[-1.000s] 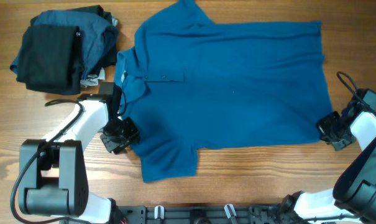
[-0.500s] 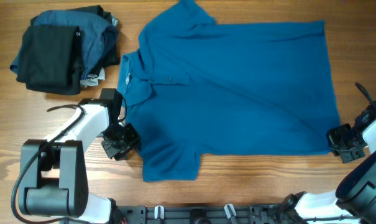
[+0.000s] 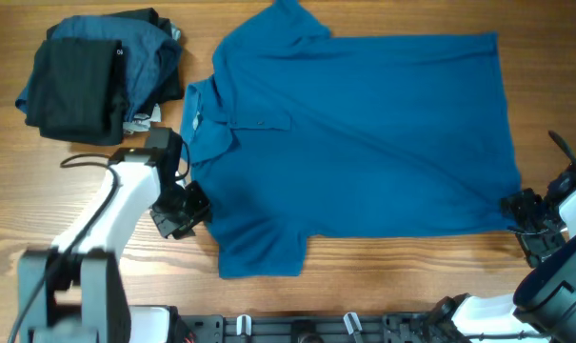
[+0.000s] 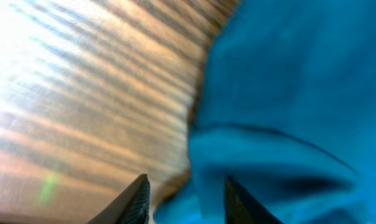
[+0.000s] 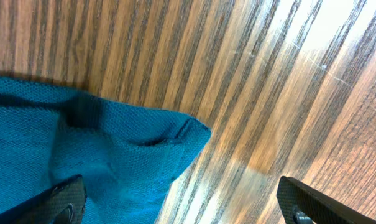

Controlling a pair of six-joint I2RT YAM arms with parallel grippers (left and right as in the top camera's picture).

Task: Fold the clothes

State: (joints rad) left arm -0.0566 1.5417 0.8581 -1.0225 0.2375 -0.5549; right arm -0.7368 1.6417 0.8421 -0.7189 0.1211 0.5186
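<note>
The clothes' main piece, a blue polo shirt (image 3: 364, 133), lies spread flat on the wooden table (image 3: 402, 276), collar to the left, hem to the right. My left gripper (image 3: 181, 211) sits low at the shirt's left edge, below the collar. In the left wrist view its jaws (image 4: 186, 202) stand partly apart, with a raised fold of the shirt (image 4: 287, 93) and a strip of wood between them. My right gripper (image 3: 530, 217) is at the near hem corner. It is wide open (image 5: 189, 200), and the shirt corner (image 5: 194, 132) lies loose on the wood between its fingers.
A pile of folded black and dark blue clothes (image 3: 88, 76) sits at the back left of the table. The arm bases stand along the table's front edge (image 3: 297, 329). Bare wood runs in front of the shirt and beyond its hem.
The shirt was drawn a little to the right. My right gripper then opened wide and let go of the hem corner. My left gripper closed slightly and shifted a little at the shirt's edge.
</note>
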